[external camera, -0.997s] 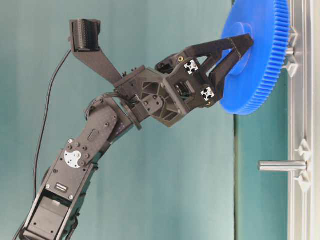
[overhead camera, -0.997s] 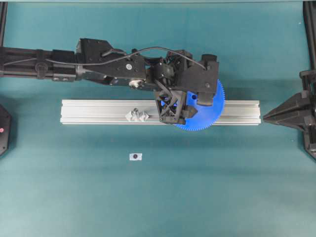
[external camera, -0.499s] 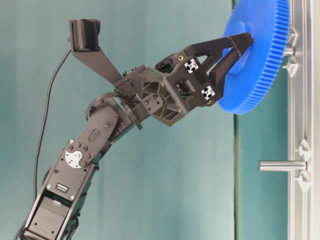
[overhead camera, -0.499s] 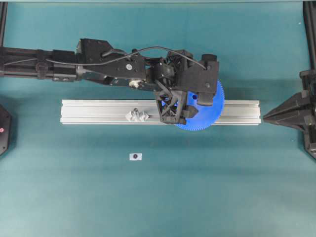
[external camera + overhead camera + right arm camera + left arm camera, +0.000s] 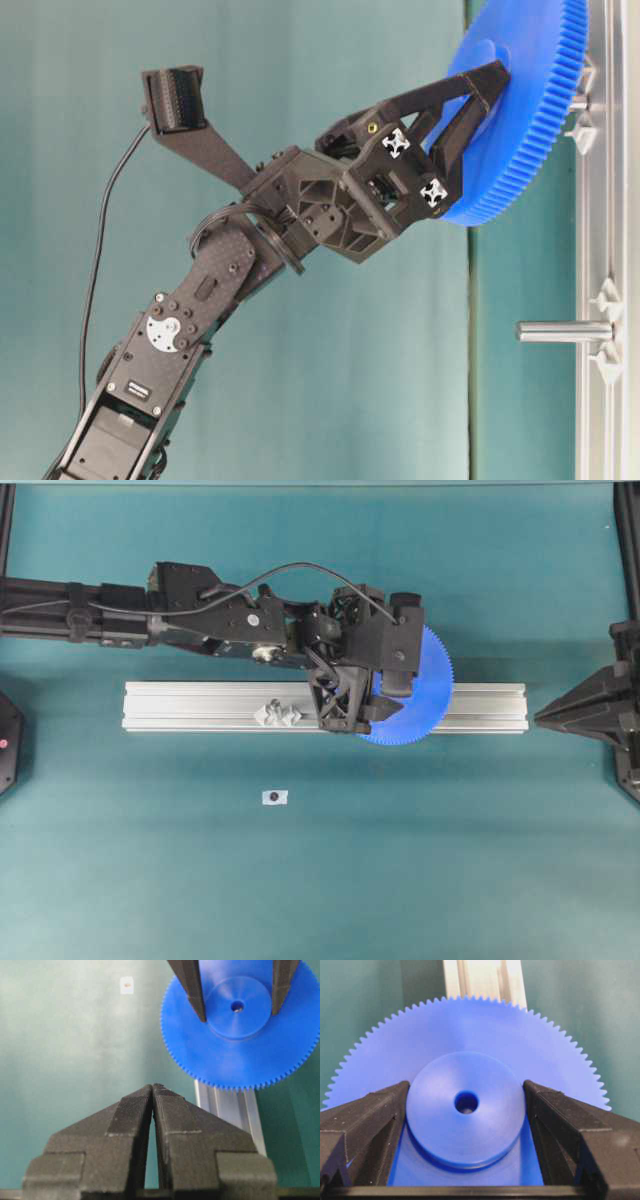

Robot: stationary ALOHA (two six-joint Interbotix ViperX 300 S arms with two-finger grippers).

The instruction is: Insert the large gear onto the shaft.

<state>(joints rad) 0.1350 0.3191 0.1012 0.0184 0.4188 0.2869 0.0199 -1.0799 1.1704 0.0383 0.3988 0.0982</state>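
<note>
Overhead, the left arm reaches across the rail [image 5: 200, 706], its jaws clamping the gear's [image 5: 465, 1102] hub from both sides. Beyond the rail's far end, the right gripper [image 5: 152, 1091] rests with jaws pressed together.

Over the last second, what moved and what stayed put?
The left gripper, gripping the large gear by its hub, tilted it and shifted slightly left in the overhead view. Grip unchanged. The right gripper stayed shut, and the rail did not move.

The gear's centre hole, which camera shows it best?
The left wrist view: the centre hole sits close and near head-on in the large gear. The right wrist view shows it small and farther off. The overhead and table-level views do not show it.
</note>
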